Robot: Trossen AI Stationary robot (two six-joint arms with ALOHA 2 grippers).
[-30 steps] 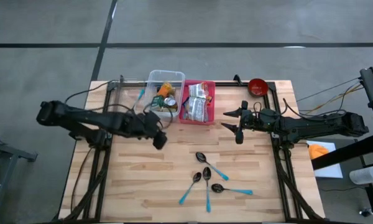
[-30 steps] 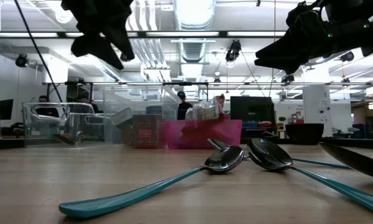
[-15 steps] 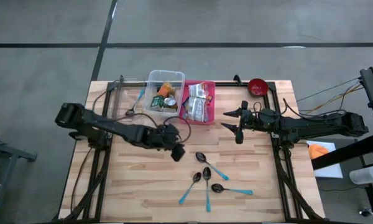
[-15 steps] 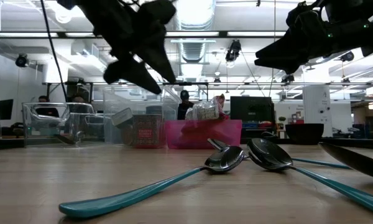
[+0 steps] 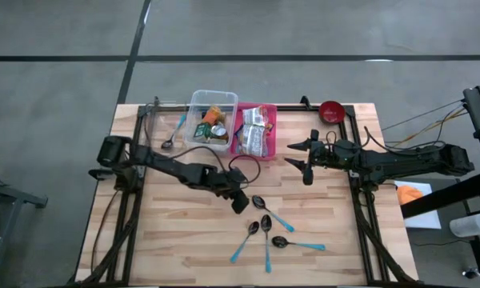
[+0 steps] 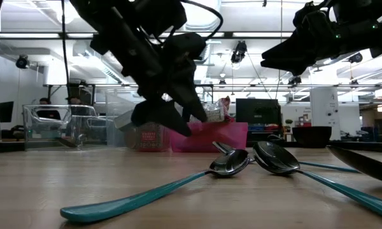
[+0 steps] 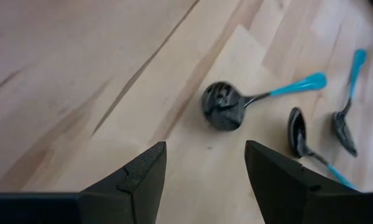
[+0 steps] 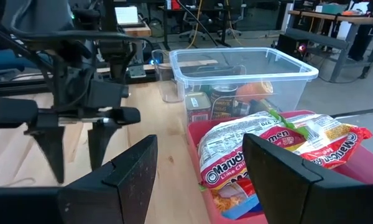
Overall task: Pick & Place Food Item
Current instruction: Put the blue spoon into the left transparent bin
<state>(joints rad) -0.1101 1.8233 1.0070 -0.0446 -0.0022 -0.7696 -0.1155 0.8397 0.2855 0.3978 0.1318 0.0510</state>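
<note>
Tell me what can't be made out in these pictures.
- Clear bin contents: too small in the high view, half hidden behind the noodle packs in the right wrist view.
- Red bowl: inside not visible, high view too small.
- Left gripper: open, nothing between its fingers.

Packets of instant ramen noodles (image 5: 256,132) in crinkled white, red and yellow wrappers lie heaped in a pink plastic bin (image 5: 270,116) at the upper centre of the overhead frame. Just left of it, touching side by side, a clear plastic tub (image 5: 201,101) holds small cans and orange-wrapped food items (image 5: 210,124). In the right wrist view the ramen packets (image 8: 280,146) fill the lower right, their printed faces upward.
</note>
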